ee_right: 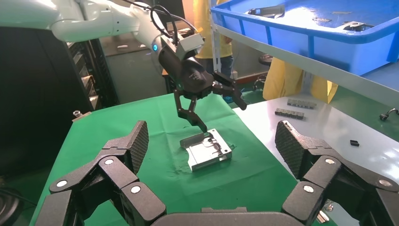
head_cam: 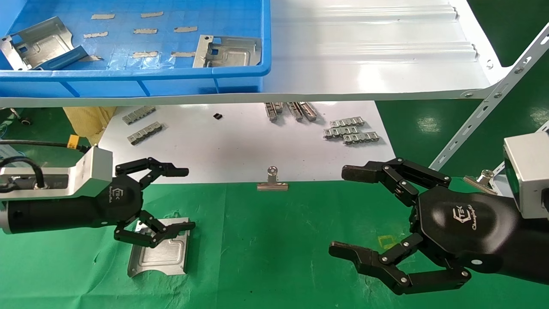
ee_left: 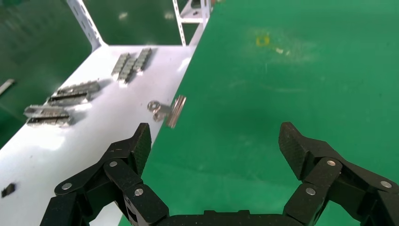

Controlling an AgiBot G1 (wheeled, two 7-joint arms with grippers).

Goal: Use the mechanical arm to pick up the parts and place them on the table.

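Because one roughly square silver sheet-metal plate with a stepped embossed outline (head_cam: pixel 159 252) already lies flat on the wrinkled green cloth worktop (head_cam: pixel 274 240), at about eight o'clock in the head view, the glossy black left gripper (head_cam: pixel 191 198) hangs well above its far edge with its fingers (head_cam: pixel 173 171) spread wide and holding nothing. From the right wrist view one lower fingertip appears to overlap the plate's rim, though it is well above it. That pose suits a part just set down, so this delivery looks finished as a judgement.

The glossy black right gripper (head_cam: pixel 339 211) waits at four o'clock over bare cloth, its fingers (head_cam: pixel 364 174) also splayed open and empty, well apart from the plate.

The blue plastic bin (head_cam: pixel 240 79) on the glossy white ribbed shelf (head_cam: pixel 377 56) at eleven o'clock holds two more silver plates: one (head_cam: pixel 229 51) against its near wall, another (head_cam: pixel 36 43) tilted in its left corner beside a dark blue piece. Pale tape scraps dot its floor. Those two parts likely remain to be fetched.

On the plain white board (head_cam: pixel 240 146) at twelve o'clock lie small grey ridged strips (head_cam: pixel 351 130), and a silver binder clip (head_cam: pixel 272 182) sits at its near edge.
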